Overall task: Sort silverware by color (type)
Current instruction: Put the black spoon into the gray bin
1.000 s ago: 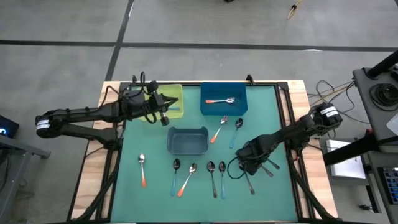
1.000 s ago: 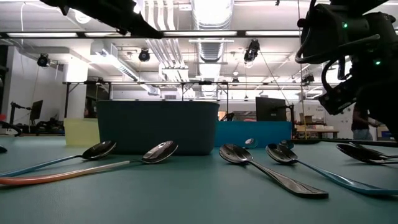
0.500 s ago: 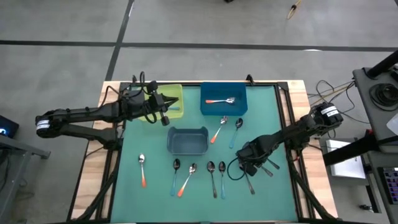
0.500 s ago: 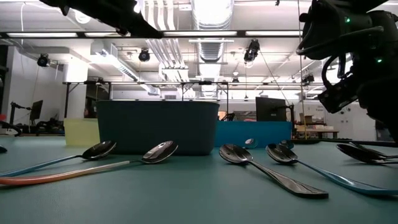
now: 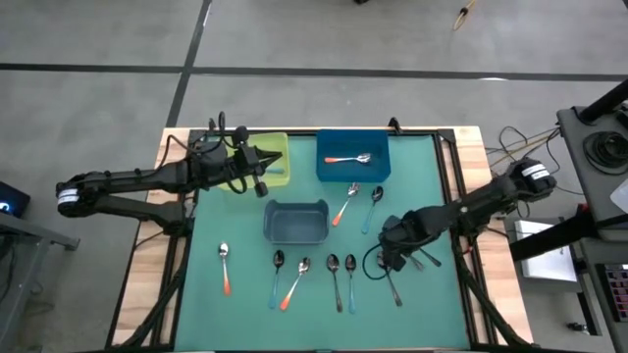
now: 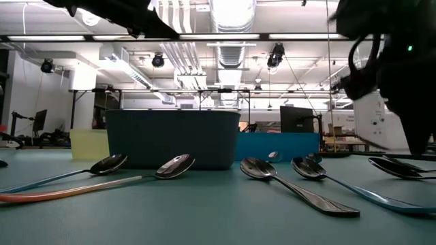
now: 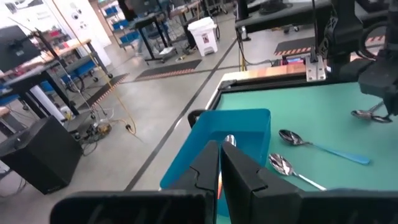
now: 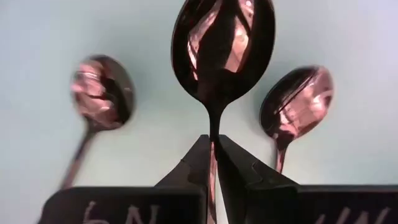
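From my station I watch the right gripper, which stood open over the dark spoons a second ago, now pinched shut on the thin neck of one all-dark metal spoon, its bowl sticking out beyond the fingertips; two more dark metal spoons lie on the mat on either side of it. In the overhead view that gripper has shifted slightly toward the middle of the table, low at the cluster of dark spoons near the right side. I read this as the grasp just made, so the lift and carry to a bin should come next, though I cannot tell yet whether the spoon has left the mat. The left gripper has not moved; it is held shut and empty high over the pale yellow plastic bin. The bright blue plastic bin holds one orange-handled spoon, and the grey-blue plastic bin in the middle looks empty. The surface is a teal-green mat on a wooden-edged table, with a row of spoons still to sort along the near side. Beyond it, the low view shows a workshop with ceiling lights, ducts and desks.
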Available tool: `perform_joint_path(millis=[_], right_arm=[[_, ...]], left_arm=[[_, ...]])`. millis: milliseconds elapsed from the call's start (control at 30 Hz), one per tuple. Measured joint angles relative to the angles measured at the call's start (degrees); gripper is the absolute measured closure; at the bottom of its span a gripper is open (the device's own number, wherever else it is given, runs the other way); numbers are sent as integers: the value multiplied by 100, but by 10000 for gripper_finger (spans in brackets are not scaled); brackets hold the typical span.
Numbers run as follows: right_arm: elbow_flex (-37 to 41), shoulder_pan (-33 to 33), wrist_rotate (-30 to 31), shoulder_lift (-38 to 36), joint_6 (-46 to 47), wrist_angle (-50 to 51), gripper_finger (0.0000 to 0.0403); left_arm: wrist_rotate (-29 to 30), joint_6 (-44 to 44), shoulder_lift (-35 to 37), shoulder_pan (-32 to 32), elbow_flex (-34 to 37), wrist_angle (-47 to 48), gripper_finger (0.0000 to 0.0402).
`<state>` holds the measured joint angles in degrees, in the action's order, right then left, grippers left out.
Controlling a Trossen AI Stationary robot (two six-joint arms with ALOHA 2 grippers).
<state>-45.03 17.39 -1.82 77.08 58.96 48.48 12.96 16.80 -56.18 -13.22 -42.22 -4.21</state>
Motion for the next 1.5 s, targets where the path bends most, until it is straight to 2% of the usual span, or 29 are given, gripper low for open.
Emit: perform_joint_path(millis=[200, 400, 667, 867, 1200, 1500], right_arm=[[-151, -17, 836, -734, -1, -18, 394], [-401, -17, 1511, -1134, -181, -341, 394], [-1137, -230, 2077, -842, -1237, -746, 394], [-1959, -614, 2086, -208, -2267, -717, 394], [-3548, -1313, 1323, 1060, -3956, -556, 394], [-4713, -1669, 881, 2067, -4830, 64, 394]], left_arm=[[1, 216, 0, 0, 0, -36, 402], [1, 247, 2, -1, 7, 145, 402], [3, 264, 121, 0, 9, 290, 402], [1, 148, 591, 5, 69, 621, 402], [1, 116, 1447, 5, 494, 592, 402], [1, 114, 1922, 5, 673, 585, 402]])
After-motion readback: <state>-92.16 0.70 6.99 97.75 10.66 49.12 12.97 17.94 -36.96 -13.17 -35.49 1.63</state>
